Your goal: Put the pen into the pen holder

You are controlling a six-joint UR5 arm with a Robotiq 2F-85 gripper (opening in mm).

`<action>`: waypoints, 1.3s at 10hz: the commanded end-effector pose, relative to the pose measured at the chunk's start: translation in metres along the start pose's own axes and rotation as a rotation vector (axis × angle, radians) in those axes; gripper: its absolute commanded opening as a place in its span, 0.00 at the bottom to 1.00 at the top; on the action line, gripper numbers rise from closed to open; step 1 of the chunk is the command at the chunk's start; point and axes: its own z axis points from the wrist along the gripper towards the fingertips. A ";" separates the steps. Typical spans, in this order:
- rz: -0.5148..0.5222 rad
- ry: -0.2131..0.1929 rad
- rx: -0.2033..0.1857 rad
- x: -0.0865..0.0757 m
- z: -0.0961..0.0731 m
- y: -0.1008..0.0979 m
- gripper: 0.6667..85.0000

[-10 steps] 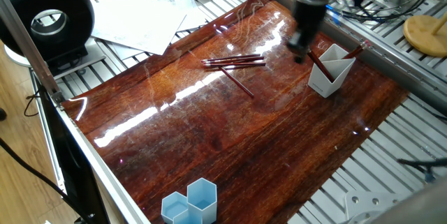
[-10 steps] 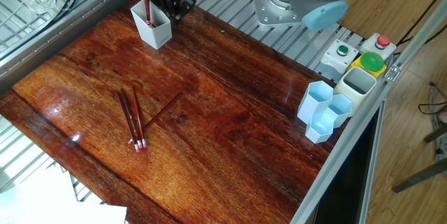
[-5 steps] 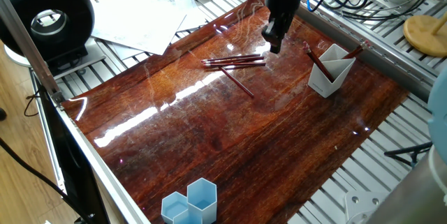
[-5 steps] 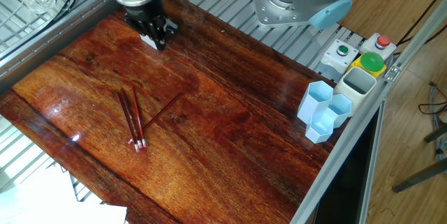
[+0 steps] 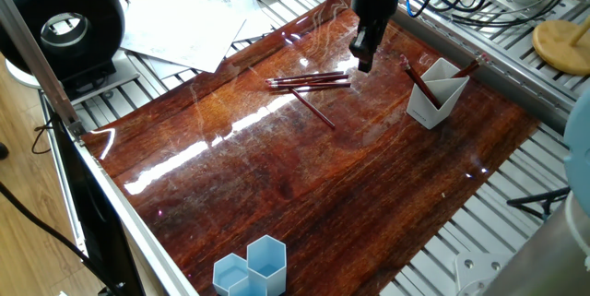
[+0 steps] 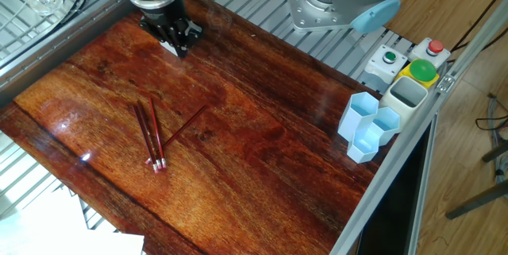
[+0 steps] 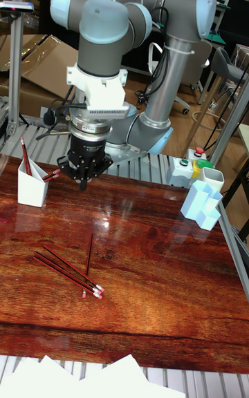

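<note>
Pens [image 5: 309,81] lie untouched on the wooden table [image 5: 304,195] while the gripper [image 5: 364,59], barely moved in half a second, hovers empty-handed, fingers near-closed, between them and the pen holder [image 5: 435,93].

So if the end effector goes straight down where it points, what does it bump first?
Probably the bare table. The end effector points down, just past the tips of the pens and short of the holder. Depth is hard to judge, so it might clip a pen tip.

pen holder [image 7: 32,189]: white, upright, two pens inside | pens [image 7: 68,269]: four loose on table
</note>
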 end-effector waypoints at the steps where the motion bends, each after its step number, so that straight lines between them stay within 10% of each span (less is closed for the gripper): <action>1: -0.084 -0.038 -0.008 -0.058 -0.001 -0.002 0.00; 5: -0.130 -0.031 -0.018 -0.124 -0.002 0.019 0.00; 13: -0.344 0.069 0.041 -0.081 -0.015 -0.008 0.44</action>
